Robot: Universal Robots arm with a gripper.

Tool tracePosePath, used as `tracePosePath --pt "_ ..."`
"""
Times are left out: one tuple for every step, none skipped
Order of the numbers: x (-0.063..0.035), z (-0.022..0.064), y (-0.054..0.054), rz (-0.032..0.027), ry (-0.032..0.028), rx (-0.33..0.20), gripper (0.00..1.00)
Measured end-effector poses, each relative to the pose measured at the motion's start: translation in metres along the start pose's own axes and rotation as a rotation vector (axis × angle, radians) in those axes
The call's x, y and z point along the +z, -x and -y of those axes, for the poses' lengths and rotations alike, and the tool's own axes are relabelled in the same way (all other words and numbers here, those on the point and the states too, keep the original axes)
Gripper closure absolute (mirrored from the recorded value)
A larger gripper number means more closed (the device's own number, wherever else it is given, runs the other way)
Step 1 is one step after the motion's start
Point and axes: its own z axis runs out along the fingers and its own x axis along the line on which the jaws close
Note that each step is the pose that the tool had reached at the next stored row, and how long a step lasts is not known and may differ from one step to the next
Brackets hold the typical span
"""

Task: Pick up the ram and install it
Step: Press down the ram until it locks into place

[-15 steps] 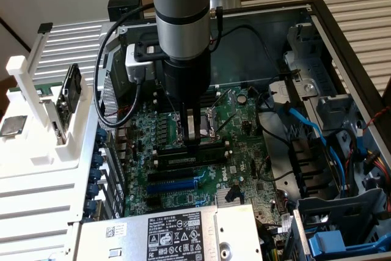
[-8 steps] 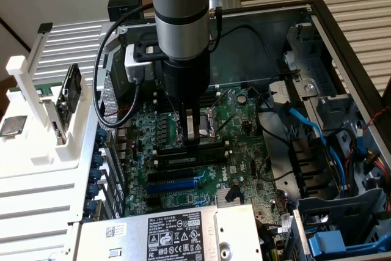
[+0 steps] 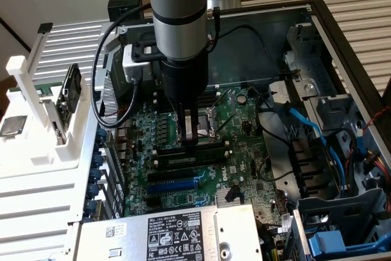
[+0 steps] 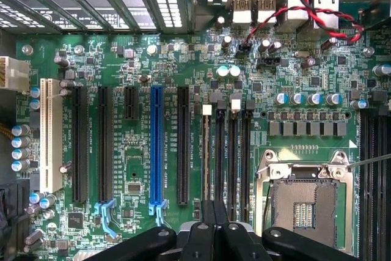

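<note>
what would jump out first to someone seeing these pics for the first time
The thick grey robot arm drops straight into an open computer case, its gripper shut and pressed down at the memory slots beside the empty processor socket. Under it spreads the green motherboard, where one bright blue expansion slot stands out among the black ones. Blue cables loop through the drive bay on the exterior view's right.
</note>
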Motion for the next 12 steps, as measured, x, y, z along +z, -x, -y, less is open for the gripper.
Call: tracePosePath --pt "-0.0001 -0.0005 0.0 0.0002 0.0 0.0 0.9" --pt "-0.0003 -0.0007 0.0 0.0005 0.0001 0.0 0.9" --pt "-0.001 -0.0008 0.0 0.0011 -0.0001 0.0 0.9" --pt "-0.0024 -0.0008 0.0 0.0018 -0.0003 0.0 0.9" --pt "-0.005 -0.0009 0.0 0.0012 -0.0002 0.0 0.9" --pt "-0.0081 -0.0009 0.0 0.0008 0.0001 0.0 0.9" --pt "-0.0116 -0.0009 0.0 0.0012 -0.0001 0.0 0.9" --pt "-0.0148 -0.0009 0.0 0.0013 0.0 0.0 0.9" --pt "-0.0181 -0.0009 0.0 0.0012 0.0001 0.0 0.9" --pt "-0.0206 -0.001 0.0 0.0014 0.0001 0.0 0.9" --pt "-0.023 -0.001 0.0 0.0014 0.0001 0.0 0.9" --pt "-0.0247 -0.001 0.0 0.0014 0.0001 0.0 0.9"
